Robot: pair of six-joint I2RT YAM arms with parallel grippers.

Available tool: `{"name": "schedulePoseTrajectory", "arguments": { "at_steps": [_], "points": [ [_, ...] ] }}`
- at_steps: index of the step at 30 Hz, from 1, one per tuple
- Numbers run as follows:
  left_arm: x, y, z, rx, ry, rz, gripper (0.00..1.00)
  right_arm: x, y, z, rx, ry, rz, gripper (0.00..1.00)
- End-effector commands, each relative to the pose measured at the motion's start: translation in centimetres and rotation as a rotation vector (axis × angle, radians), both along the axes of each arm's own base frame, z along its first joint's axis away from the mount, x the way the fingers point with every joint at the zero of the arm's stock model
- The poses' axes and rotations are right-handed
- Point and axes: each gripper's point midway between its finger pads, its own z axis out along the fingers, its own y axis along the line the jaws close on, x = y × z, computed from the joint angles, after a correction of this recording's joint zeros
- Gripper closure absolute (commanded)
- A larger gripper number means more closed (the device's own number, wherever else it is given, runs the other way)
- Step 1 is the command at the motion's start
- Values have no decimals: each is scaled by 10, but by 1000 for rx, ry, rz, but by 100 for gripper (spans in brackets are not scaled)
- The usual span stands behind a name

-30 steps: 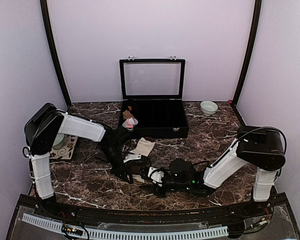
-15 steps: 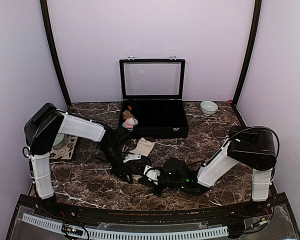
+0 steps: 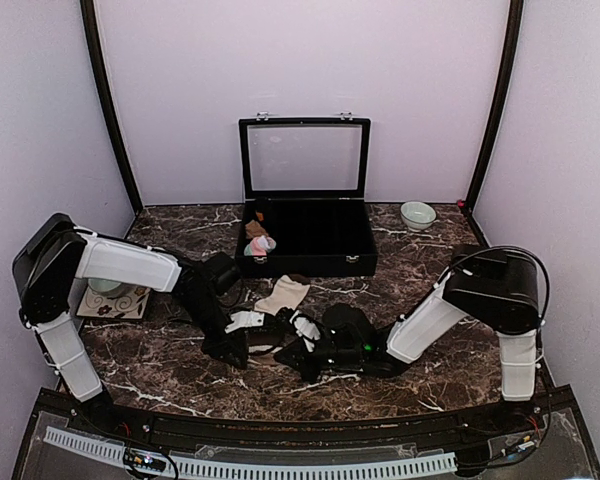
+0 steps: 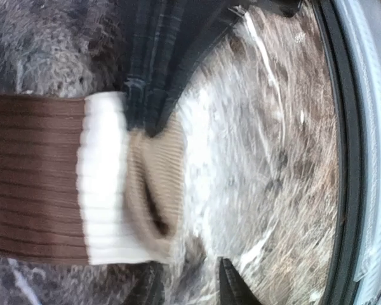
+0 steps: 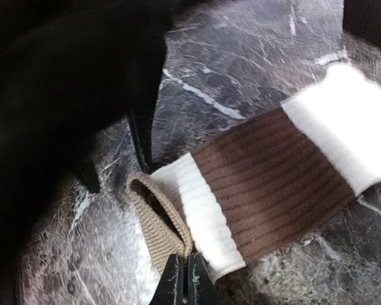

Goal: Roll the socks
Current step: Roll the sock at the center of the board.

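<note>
Right claw (image 5: pixel 182 277) pinched shut on cream-beige sock (image 5: pixel 206 213) by its tan cuff (image 5: pixel 155 221); left claw (image 4: pixel 189 284) spread, free. I'd roll tightly toward the brown band (image 5: pixel 273 168), fold flat.

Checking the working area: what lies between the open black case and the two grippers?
The cream-beige sock lies on the table between the case and the left gripper and right gripper; the top view shows it.
</note>
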Motion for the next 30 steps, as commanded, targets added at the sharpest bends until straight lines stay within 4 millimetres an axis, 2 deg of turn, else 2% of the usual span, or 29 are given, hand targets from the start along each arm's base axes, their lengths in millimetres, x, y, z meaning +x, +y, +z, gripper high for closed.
{"name": "schedulePoseTrajectory", "arguments": {
  "at_steps": [1, 7, 12, 18, 22, 25, 30],
  "points": [
    [13, 7, 6, 3, -130, -4, 57, 3, -16, -50, -162, 287, -93, 100],
    [22, 0, 29, -73, -234, 10, 55, 0, -22, -67, -278, 354, -103, 100],
    [19, 0, 42, -122, -293, -31, 55, -1, -34, -72, -332, 359, -129, 100],
    [13, 5, 40, -115, -318, -57, 58, -2, -32, -59, -311, 365, -129, 100],
    [1, -5, 41, -141, -319, -101, 59, -3, -21, -52, -297, 396, -106, 100],
    [-6, -11, 30, -107, -348, -163, 61, -4, -17, -52, -301, 418, -104, 100],
    [2, -16, 22, -71, -444, -216, 58, -7, -18, -56, -321, 444, -104, 100]
  ]
}}
